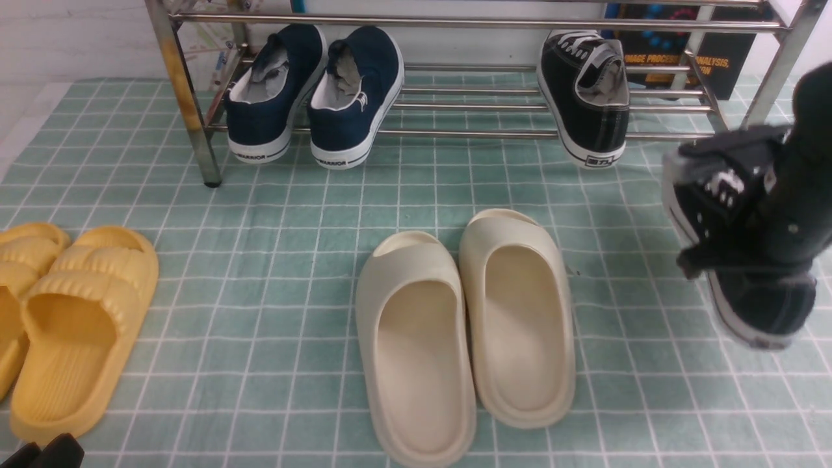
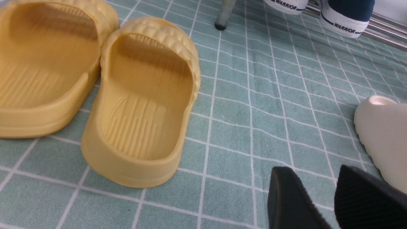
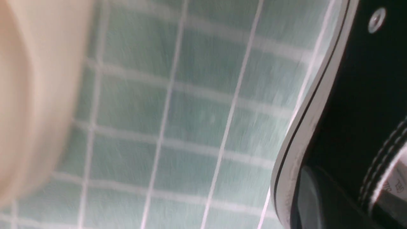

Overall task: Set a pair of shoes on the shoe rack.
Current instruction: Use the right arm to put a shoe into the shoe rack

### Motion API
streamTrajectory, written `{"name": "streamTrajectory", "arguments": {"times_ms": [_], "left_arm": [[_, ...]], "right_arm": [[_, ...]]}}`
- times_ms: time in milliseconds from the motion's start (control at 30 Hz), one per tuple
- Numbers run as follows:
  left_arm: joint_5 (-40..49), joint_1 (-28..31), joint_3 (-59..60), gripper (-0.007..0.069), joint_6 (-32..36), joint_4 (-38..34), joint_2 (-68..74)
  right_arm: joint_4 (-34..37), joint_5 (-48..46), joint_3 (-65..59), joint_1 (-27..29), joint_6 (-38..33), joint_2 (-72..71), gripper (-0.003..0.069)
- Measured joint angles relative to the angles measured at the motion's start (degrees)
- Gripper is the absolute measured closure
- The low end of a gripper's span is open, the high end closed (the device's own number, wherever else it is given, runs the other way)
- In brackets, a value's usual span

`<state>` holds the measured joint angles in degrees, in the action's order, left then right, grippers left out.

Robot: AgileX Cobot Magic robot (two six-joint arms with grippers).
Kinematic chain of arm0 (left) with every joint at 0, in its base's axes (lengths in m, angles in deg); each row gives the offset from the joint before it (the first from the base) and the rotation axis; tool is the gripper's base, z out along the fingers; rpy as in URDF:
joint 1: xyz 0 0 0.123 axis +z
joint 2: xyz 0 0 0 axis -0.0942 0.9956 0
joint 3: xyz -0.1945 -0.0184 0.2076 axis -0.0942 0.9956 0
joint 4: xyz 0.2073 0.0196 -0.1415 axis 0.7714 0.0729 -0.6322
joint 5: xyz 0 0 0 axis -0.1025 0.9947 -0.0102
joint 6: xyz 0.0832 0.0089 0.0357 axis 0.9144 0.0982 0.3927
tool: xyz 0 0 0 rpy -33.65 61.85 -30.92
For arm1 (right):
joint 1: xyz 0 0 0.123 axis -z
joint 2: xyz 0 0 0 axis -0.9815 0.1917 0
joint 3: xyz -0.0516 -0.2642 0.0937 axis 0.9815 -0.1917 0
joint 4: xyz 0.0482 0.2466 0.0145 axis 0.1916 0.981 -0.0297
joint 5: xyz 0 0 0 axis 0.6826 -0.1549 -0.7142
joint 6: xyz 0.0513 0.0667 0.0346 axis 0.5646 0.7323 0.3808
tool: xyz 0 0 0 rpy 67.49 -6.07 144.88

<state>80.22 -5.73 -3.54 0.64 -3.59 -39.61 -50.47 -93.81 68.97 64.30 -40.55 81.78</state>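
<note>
One black sneaker [image 1: 747,286] hangs tilted at the right, near the shoe rack's [image 1: 455,23] right leg, and we see the right gripper [image 1: 767,221] clamped on its collar. The second black sneaker [image 1: 588,97] sits on the rack's lower bars, heel toward us, well right of the navy slip-ons [image 1: 312,91]. Cream slides [image 1: 468,325] lie on the desk [image 1: 260,260] left of the held shoe. The left gripper [image 2: 330,203] hangs low, jaws parted and empty, near the yellow slides [image 2: 140,105].
</note>
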Motion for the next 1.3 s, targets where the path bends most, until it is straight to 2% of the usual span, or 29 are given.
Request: {"name": "streamTrajectory", "arguments": {"times_ms": [300, 767, 1133, 1300], "left_arm": [[0.0, 0.0, 0.0, 0.0386, 0.0, 0.0, 0.0], [0.0, 0.0, 0.0, 0.0384, 0.0, 0.0, 0.0], [0.0, 0.0, 0.0, 0.0384, 0.0, 0.0, 0.0], [0.0, 0.0, 0.0, 0.0384, 0.0, 0.0, 0.0]], "right_arm": [[-1.0, -2.6, 17.41, 4.18, -2.22, 10.1, 0.0637], [-0.53, -4.15, 41.91, 4.31, -5.76, 27.6, 0.0637], [-0.21, -2.37, 46.19, 4.31, -7.22, 33.79, 0.0637], [-0.11, 1.46, 47.01, 4.31, -7.16, 34.24, 0.0637]]}}
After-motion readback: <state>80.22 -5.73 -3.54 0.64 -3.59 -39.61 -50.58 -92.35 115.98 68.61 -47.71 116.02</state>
